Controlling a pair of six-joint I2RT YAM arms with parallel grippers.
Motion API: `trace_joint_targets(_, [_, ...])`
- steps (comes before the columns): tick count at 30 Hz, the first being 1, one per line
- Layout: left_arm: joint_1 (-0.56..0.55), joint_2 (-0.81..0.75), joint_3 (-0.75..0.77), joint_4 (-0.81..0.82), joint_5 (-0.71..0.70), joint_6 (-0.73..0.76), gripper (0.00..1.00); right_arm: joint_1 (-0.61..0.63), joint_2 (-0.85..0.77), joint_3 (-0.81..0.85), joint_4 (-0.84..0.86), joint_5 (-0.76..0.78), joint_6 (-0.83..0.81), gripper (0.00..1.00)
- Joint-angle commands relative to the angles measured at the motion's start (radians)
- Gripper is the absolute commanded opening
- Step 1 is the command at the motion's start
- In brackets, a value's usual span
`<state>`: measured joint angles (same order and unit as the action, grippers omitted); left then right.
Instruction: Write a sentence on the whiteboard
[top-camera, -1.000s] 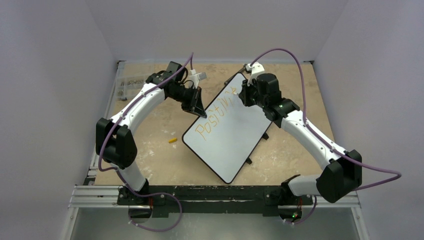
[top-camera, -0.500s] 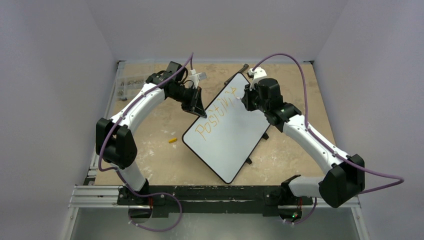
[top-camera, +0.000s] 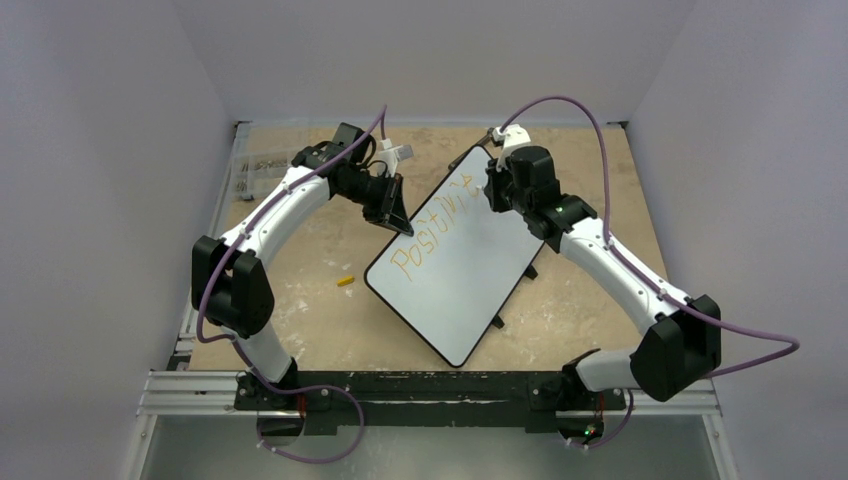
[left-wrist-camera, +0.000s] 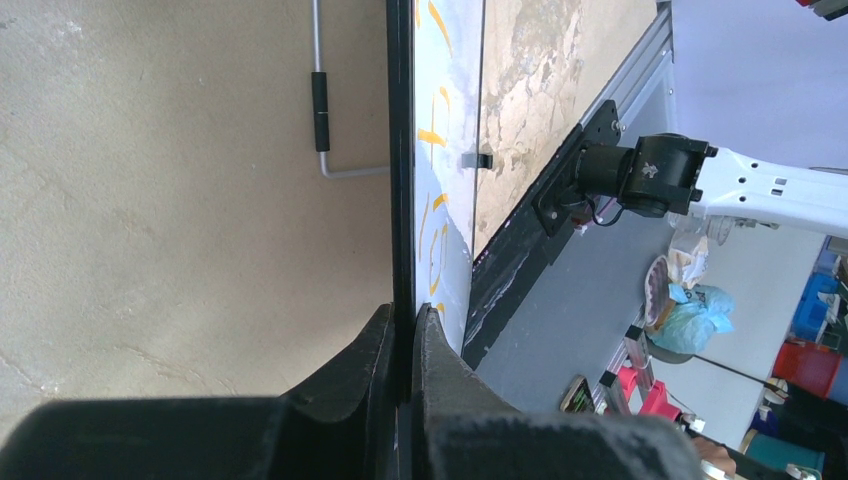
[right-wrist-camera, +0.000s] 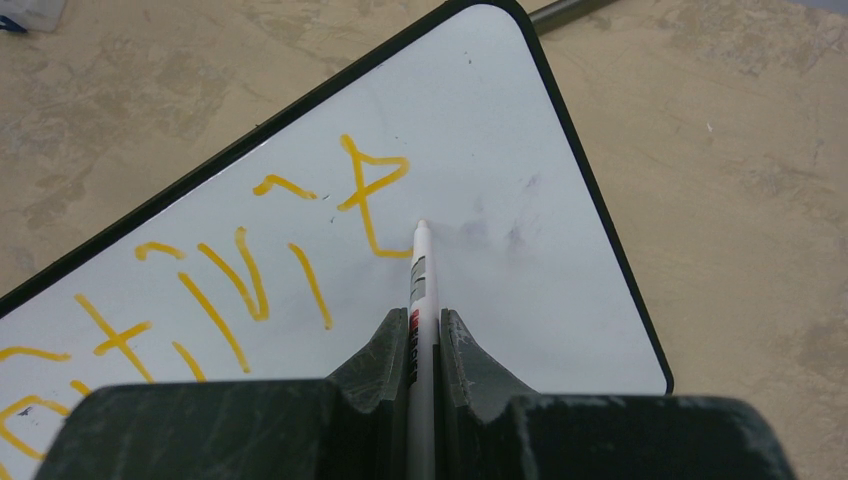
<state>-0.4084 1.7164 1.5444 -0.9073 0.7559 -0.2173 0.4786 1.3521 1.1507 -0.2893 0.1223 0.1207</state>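
Beige, mottled and scuffed, the surface (top-camera: 300, 310) is enclosed by plain white walls (top-camera: 110, 150).

**Whiteboard.** The whiteboard (top-camera: 470, 280) lies in the middle of the surface, between the two arms. It sits diagonally, with one rounded corner toward the arm bases and the opposite end toward the far wall. Its face is white and bordered by a thin black frame. Small black feet (top-camera: 530, 272) project from the right long edge.

**Sentence.** The sentence (top-camera: 432, 233) is partly written. One line of orange-yellow lettering runs along the left long edge and reads roughly "Positivit". The strokes are uneven in height. The rest of the board face is blank, apart from a faint grey smudge beside the last letter.

**Right claw.** The right claw (right-wrist-camera: 421, 322) is clamped on a slim white marker (right-wrist-camera: 420, 275). The marker points forward from between the fingers. Its tip sits at the board face just beside the last stroke; contact cannot be confirmed.

**Left claw.** The left claw (left-wrist-camera: 402, 318) is closed together on the black frame of the board's left long edge, one finger on each side.

**Other items.** A small yellow item (top-camera: 345, 281) lies on the surface, left of the board and apart from it. Purple cables (top-camera: 560, 105) loop over both arms.
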Motion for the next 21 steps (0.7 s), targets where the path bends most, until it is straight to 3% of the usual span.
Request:
trace_joint_targets(1, [-0.018,-0.034,0.008,0.016,0.005,0.037,0.0,0.004,0.021,0.061,0.003,0.003,-0.019,0.0])
trace_joint_targets(12, [-0.018,-0.031,0.009,0.015,0.005,0.037,0.0,0.005,-0.045,0.12,-0.036,0.027,-0.018,0.0])
trace_joint_targets(21, [-0.018,-0.028,0.007,0.015,0.003,0.037,0.0,0.004,0.022,0.184,-0.036,0.073,-0.05,0.0])
